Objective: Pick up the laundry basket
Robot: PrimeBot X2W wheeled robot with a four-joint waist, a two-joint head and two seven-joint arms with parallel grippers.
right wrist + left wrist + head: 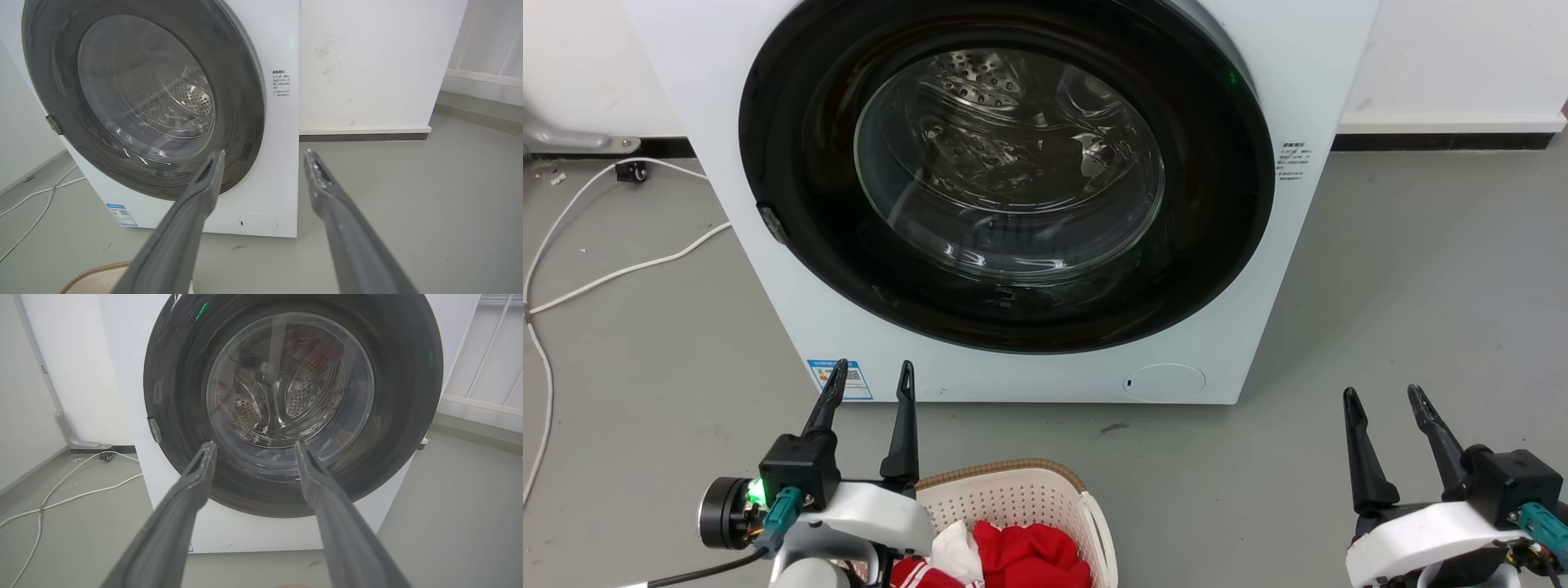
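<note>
The laundry basket (1005,500) stands on the floor (1258,490), near side, before the washing machine (768,269), just beside the left tool (872,367). The right tool (1383,394) is well apart. Both tools are spread wide, empty. Expect light, stiff plastic holding soft red clothes (1029,555). Grip the white side handle (1098,531) or the rim.

White washing machine (1005,188) stands on grey floor (1421,286) against white wall (1462,57).

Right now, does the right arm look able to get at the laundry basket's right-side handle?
Probably yes: the right gripper is open and empty, and bare floor lies between it and the laundry basket, whose handle faces that side. It would need to swing inward.
</note>
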